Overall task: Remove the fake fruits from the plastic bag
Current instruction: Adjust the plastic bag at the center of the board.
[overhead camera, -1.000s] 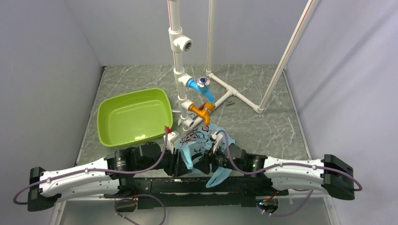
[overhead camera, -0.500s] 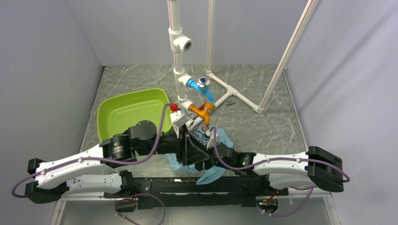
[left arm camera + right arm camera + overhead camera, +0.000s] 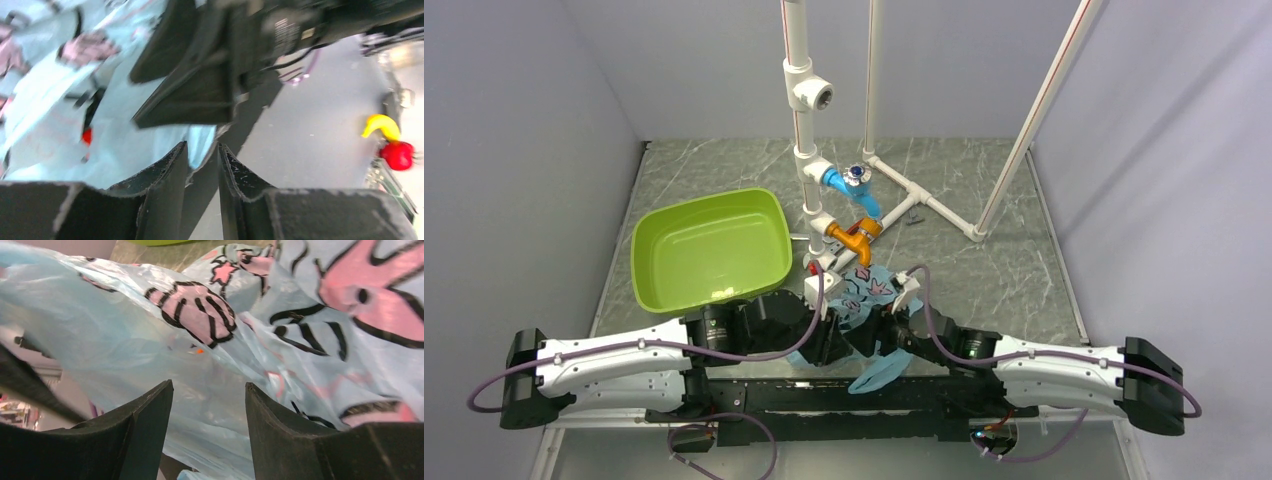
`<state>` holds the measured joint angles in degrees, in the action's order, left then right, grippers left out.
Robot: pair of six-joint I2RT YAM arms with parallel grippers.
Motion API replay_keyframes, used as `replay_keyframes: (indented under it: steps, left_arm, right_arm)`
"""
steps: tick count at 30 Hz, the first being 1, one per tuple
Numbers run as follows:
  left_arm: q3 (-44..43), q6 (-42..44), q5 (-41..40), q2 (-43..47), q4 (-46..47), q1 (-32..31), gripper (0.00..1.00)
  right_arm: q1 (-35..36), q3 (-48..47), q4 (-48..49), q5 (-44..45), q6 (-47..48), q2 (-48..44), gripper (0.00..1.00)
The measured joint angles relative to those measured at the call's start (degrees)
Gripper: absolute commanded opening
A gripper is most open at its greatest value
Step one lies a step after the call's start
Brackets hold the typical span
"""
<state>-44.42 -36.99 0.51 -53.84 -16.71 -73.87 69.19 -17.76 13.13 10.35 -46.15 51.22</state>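
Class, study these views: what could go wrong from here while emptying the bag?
1. The plastic bag hangs partly past the near edge of the table; a tug may drag it off.
2. No fruit is plainly visible in the bag, so the right gripper, fingers open against the film, may pinch only plastic.
3. The left gripper sits close beside it; they could collide.

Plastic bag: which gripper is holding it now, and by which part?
Neither gripper seems to pinch the plastic bag; the right gripper is open.

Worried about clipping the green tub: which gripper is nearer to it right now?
Left. The left gripper sits by the near right corner of the green tub; the right gripper is farther right, on the other side of the plastic bag.
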Motion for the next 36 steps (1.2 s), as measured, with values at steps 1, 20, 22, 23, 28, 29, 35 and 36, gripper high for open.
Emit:
replay_keyframes:
  steps: [1,20,22,23,28,29,35,36]
  left_arm:
    - [1.4,-0.9,-1.3,0.2,-1.0,0.0,0.33]
    - [0.7,-5.7,-11.5,-9.9,-5.3,-0.2,0.48]
    - [0.7,-5.7,-12.7,-9.9,-4.5,-0.2,0.47]
    - [0.7,-5.7,-13.0,-10.0,-3.8,-0.2,0.47]
    - [0.7,-5.4,-12.8,-11.4,1.2,-0.2,0.45]
    - [0.4,-5.3,-12.6,-12.2,1.7,-0.2,0.41]
    - [-0.1,-5.3,-14.4,-16.1,2.1,-0.5,0.39]
    - [0.1,-5.0,-14.9,-16.2,2.3,-0.6,0.39]
  right_arm:
    - [-0.5,1.0,-0.6,0.2,-0.4,-1.6,0.57]
    - [0.8,4.2,0.2,-3.9,4.3,9.9,0.33]
    - [1.0,4.8,1.7,-4.5,3.8,9.8,0.32]
    - [1.0,5.4,2.6,-4.5,3.5,9.6,0.32]
    - [1.0,7.1,3.1,-4.1,1.8,7.0,0.28]
    - [1.0,7.1,2.7,-3.5,1.5,6.1,0.26]
    - [1.0,7.2,-1.0,0.2,-0.8,-2.4,0.04]
    - [1.0,7.2,-1.8,0.9,-1.3,-3.7,0.01]
